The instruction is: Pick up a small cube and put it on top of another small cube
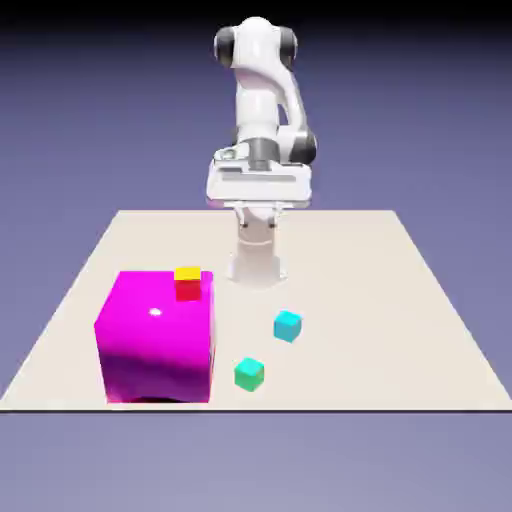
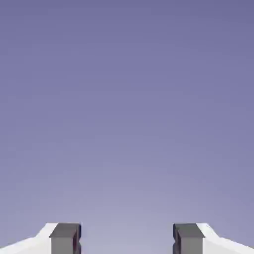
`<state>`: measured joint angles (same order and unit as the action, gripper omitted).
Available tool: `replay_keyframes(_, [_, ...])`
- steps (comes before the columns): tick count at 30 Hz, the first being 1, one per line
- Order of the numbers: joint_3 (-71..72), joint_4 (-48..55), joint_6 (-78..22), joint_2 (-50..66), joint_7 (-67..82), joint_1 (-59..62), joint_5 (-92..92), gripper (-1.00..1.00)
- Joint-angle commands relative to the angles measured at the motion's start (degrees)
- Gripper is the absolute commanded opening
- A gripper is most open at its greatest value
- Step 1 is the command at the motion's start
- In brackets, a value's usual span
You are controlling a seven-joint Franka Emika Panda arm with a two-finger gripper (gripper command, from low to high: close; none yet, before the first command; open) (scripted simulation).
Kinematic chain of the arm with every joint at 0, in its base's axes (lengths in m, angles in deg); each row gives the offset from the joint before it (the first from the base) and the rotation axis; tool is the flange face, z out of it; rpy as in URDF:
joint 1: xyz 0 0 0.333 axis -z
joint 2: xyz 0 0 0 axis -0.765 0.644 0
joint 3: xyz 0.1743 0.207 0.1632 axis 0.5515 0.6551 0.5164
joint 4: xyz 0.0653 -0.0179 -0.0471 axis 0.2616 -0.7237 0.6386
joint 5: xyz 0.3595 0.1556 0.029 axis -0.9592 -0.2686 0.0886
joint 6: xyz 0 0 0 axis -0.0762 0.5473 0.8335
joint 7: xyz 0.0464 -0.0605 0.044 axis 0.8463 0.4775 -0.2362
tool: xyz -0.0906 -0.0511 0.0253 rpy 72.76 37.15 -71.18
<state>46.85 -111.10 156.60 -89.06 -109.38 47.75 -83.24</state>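
Observation:
The small cube (image 1: 249, 373), green-teal, lies on the table near its front edge, right of the big magenta block (image 1: 156, 335). Another small cube (image 1: 188, 283), red with a yellow top, shows at the magenta block's far upper edge; I cannot tell whether it rests on the block or behind it. My gripper (image 1: 260, 195) hangs high above the table's far side, well away from both cubes. In the hand view my gripper (image 2: 126, 240) is open: its two grey fingertips (image 2: 64, 238) stand wide apart with only the blue-violet backdrop between them.
A bluer cyan cube (image 1: 288, 325) sits on the table (image 1: 400, 320), a little behind and to the right of the green-teal one. The magenta block fills the exterior view's left front of the table and is much taller than the small cubes.

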Motion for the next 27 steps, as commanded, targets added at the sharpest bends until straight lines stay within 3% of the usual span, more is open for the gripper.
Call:
replay_keyframes(1, [-1.15, 0.94, -1.11, 2.08, 2.02, -1.22, 0.06, 0.00])
replay_keyframes(23, [-26.32, 21.57, -25.46, 47.75, 46.41, -27.97, 1.46, 0.00])
replay_keyframes(27, [-24.13, 22.00, -21.80, 52.02, 47.83, -25.89, -0.55, 0.00])
